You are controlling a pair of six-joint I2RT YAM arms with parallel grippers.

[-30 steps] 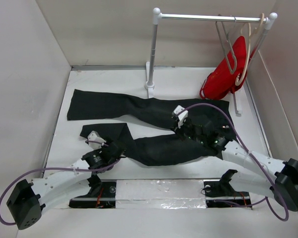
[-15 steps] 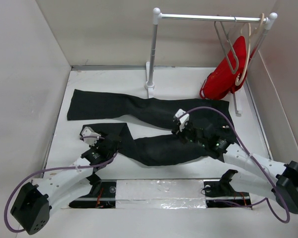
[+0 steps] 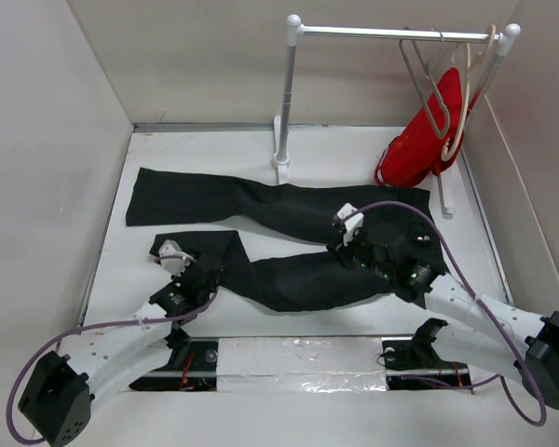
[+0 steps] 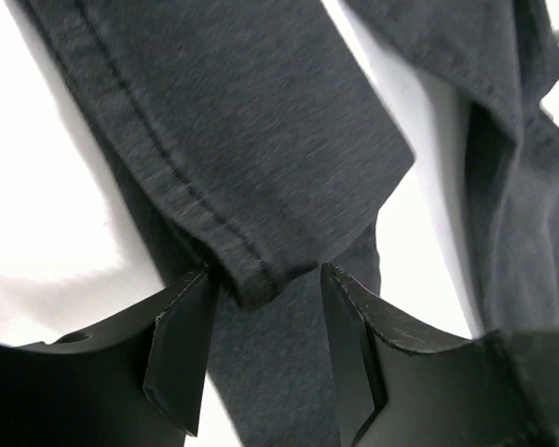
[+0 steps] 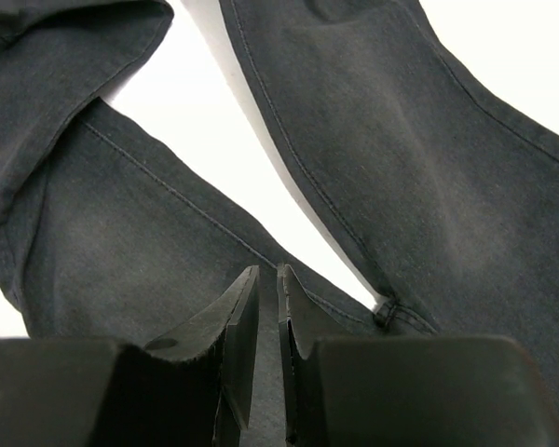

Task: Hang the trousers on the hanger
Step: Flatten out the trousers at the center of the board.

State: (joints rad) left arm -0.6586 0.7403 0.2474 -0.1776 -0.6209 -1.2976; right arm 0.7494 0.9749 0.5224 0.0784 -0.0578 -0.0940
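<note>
1. As the black trousers lie limp across the table, expect sagging; grasp them at the waist, right end
2. Left gripper gapes astride a leg cuff
3. Right gripper nearly closed at the crotch, hold unclear

The right arm hides part of the waist of the large black soft-fabric trousers; on the thin pale grey triangular hanger, the hook is too small to discern.

Black trousers lie spread on the white bench in front of the rack, legs running leftward. The hanger hangs from the rack's rail beside a red garment. Left arm and right arm reach over the trousers, nearer than the rack.
</note>
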